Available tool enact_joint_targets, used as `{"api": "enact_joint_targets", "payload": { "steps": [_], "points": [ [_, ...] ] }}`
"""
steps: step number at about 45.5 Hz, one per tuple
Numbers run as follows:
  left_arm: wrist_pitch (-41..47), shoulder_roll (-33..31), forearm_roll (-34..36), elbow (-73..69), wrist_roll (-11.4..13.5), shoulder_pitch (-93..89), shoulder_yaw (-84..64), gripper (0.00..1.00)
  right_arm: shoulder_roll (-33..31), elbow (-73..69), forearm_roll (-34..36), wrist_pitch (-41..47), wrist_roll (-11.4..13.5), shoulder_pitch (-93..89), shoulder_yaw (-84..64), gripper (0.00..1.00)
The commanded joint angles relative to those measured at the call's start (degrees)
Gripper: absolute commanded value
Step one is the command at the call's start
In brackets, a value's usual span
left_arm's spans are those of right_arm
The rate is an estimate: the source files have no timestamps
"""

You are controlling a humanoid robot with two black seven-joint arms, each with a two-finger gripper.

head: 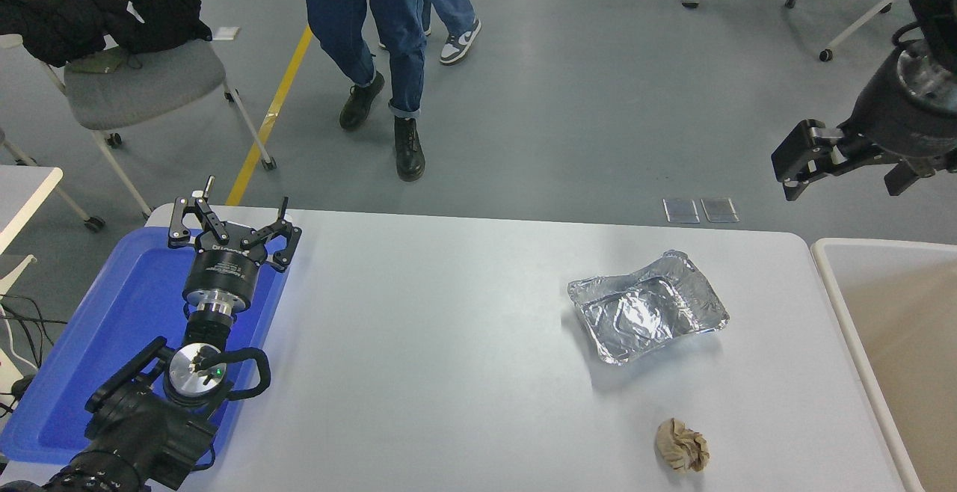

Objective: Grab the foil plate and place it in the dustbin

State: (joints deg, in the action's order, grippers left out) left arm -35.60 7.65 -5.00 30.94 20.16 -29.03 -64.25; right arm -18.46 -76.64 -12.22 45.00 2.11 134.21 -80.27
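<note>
The foil plate [647, 306], a crinkled silver rectangular tray, lies on the white table [448, 372] at the right of centre. The dustbin [845, 312], with a cream rim and beige inside, stands at the table's right edge. My right gripper [845, 174] hangs high at the upper right, above and beyond the dustbin's far corner, open and empty, well away from the foil plate. My left gripper [232, 215] is parked at the lower left over the blue tray, open and empty.
A flat blue tray [90, 357] lies at the table's left under the left arm. A crumpled brown paper ball [682, 445] sits near the front edge, below the foil plate. People's legs [389, 51] and a chair [142, 81] stand on the floor beyond the table.
</note>
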Motion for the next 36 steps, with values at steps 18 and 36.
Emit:
{"api": "enact_joint_targets", "payload": {
  "steps": [18,36],
  "points": [
    [0.0,0.0,-0.01,0.0,-0.12,-0.06,0.0,1.0,0.09,0.0,0.0,0.0,0.0,-0.26,0.56,1.0],
    [0.0,0.0,-0.1,0.0,-0.12,-0.06,0.0,1.0,-0.35,0.0,0.0,0.0,0.0,-0.35,0.56,1.0]
  ]
}}
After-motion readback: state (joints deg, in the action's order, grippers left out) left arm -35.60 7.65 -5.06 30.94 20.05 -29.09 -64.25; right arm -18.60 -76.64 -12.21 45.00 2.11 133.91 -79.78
